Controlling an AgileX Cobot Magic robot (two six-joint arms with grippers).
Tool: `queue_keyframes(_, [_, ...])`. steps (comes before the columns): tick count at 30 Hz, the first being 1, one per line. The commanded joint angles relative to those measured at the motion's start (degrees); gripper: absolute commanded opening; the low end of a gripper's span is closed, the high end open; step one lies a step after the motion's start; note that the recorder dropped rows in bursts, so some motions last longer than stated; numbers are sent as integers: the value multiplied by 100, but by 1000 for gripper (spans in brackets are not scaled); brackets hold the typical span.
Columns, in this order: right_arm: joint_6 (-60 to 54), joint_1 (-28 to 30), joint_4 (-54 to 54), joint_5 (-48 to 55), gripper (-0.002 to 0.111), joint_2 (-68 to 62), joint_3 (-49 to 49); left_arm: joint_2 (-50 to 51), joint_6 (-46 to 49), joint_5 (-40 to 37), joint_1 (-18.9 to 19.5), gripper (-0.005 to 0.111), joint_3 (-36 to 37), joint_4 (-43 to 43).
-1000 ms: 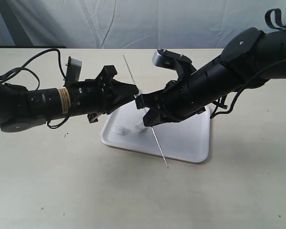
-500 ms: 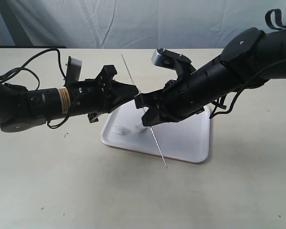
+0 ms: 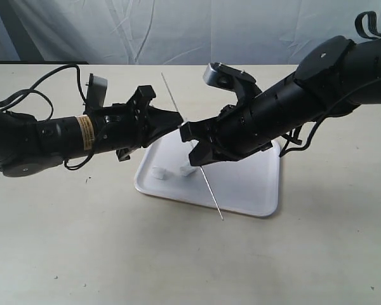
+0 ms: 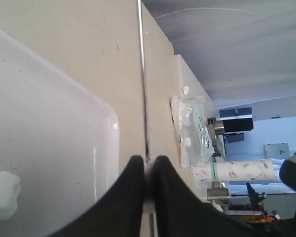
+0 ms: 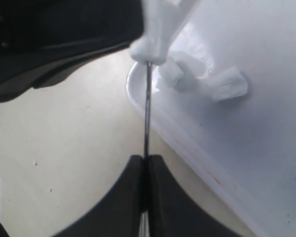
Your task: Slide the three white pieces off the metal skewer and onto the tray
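Observation:
The thin metal skewer point(image 3: 206, 181) slants above the white tray point(image 3: 254, 190), also seen as skewer point(image 4: 142, 74) and skewer point(image 5: 147, 108). My right gripper point(image 3: 195, 151) point(image 5: 146, 160) is shut on its shaft. My left gripper point(image 3: 180, 122) point(image 4: 147, 165) is shut on one white piece point(image 5: 149, 47) still threaded on the skewer, just up the rod from the right gripper. Two other white pieces lie on the tray point(image 5: 246, 138) near its left corner: white piece point(image 3: 159, 171) and white piece point(image 3: 185, 169), also seen as white piece point(image 5: 171, 74) and white piece point(image 5: 229, 84). One lies in the left wrist view, white piece point(image 4: 2, 195).
Both arms cross over the tray's far half and hide part of it. A clear plastic bag point(image 4: 192, 128) and a white roll point(image 4: 239, 170) lie past the table's far edge. Bare beige table point(image 3: 82, 241) surrounds the tray.
The skewer and the right gripper have shifted very slightly; its lower tip sits a little higher. The two pieces on the tray have not moved.

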State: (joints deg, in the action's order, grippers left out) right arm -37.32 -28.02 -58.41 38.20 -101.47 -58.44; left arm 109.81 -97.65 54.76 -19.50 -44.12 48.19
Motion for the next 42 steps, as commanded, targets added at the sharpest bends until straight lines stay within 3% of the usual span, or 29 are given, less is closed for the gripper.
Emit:
queue_keyframes(1, [-71, -10, 98, 296, -1, -6, -17, -9, 107, -122, 0, 6, -1, -570])
queue_keyframes(5, [-71, -10, 192, 514, -1, -6, -17, -9, 320, -122, 0, 6, -1, -983])
queue_keyframes(11, [190, -10, 833, 1580, -1, -6, -17, -9, 1329, -565, 0, 6, -1, -2353])
queue_keyframes(15, [1343, -10, 2428, 2532, -1, -6, -17, -9, 2078, -827, 0, 6, -1, -3070])
queue_keyframes(17, [2261, 2, 4144, 2716, -1, 16, -17, -9, 2120, -953, 0, 6, -1, -2492])
queue_keyframes(20, [3650, 2, 5994, 1763, -1, 281, -17, -9, 1439, -996, 0, 9, -1, -580])
queue_keyframes(21, [3732, 2, 6028, 1397, -1, 387, -17, -9, 1123, -996, 0, 13, -1, -140])
queue_keyframes(26, [3732, 2, 5757, 876, -1, 412, -17, -9, 591, -1020, 0, 30, -1, 375])
queue_keyframes(31, [3732, 2, 5757, 199, -1, 371, -17, -9, 487, -1001, 0, 32, -1, 934])
queue_keyframes(33, [3690, 2, 5673, -209, -1, 236, -17, -9, 463, -959, 0, 29, 68, 1131])
queue_keyframes(37, [3394, 2, 5521, -615, -1, -390, -17, -9, 538, -989, 0, 0, 294, 1672])
queue_keyframes(42, [3385, 2, 5518, -1030, -1, -915, -17, -9, 537, -221, 0, 0, 294, 1788])
